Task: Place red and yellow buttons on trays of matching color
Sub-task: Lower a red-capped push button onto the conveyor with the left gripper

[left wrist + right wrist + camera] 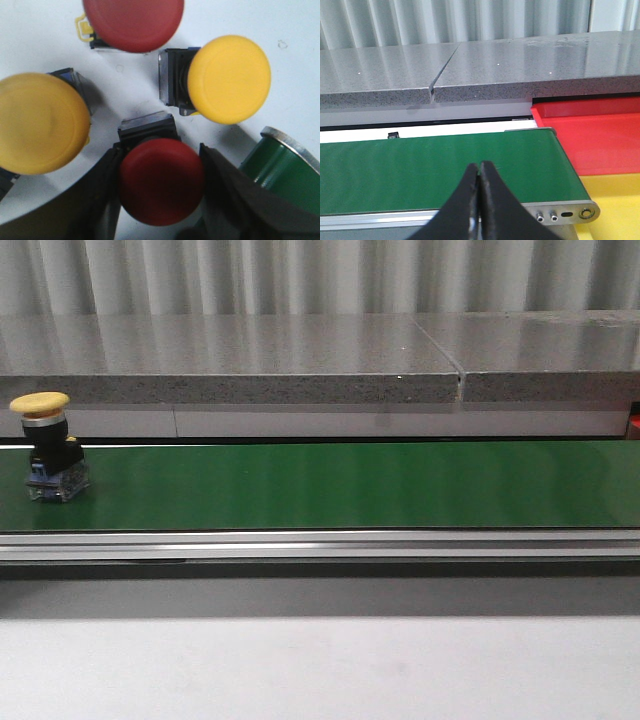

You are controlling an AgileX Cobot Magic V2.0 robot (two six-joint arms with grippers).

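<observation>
In the left wrist view the left hand (161, 200) is spread, its 2 dark fingers (102, 195) flanking the cap of a red button (161, 181) that rests on the white counter (45, 35). Whether the pads already touch the cap cannot be told. Near it lie a yellow button (229, 79) on its side, a larger-looming yellow one (41, 122), and a second red one (133, 22); the end roller of the green belt (282, 172) shows just beside the hand.

These look like rigid plastic switches, light, with smooth domed caps that would probably slip under a pinch. The squarer black body (148, 127) beneath the cap seems the surer hold; top-heavy, they likely tip easily.

The right hand (479, 200) is pressed together and empty, hovering over the belt's far end, with the red tray (590, 132) and yellow tray (615, 192) just beyond.

Farther off, in the front view, 1 yellow-capped button (50, 445) stands upright on the belt at its left end.
</observation>
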